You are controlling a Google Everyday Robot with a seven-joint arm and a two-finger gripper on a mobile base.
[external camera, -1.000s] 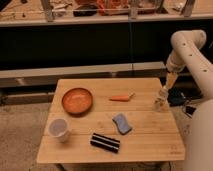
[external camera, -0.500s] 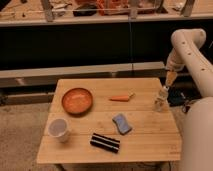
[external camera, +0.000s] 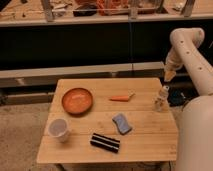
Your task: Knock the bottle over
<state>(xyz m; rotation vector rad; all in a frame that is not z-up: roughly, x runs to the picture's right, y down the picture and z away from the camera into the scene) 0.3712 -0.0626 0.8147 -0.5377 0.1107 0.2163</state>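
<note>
The bottle (external camera: 161,99) is small, slim and pale. It stands upright near the right edge of the wooden table (external camera: 145,135). My gripper (external camera: 169,76) hangs at the end of the white arm, just above and slightly right of the bottle's top. It does not touch the bottle.
On the table are an orange bowl (external camera: 77,100) at the left, a carrot (external camera: 121,98) in the middle, a blue sponge (external camera: 121,123), a black striped block (external camera: 105,142) and a white cup (external camera: 59,129) at the front left. My white base (external camera: 195,135) stands against the table's right side. Dark shelving runs behind.
</note>
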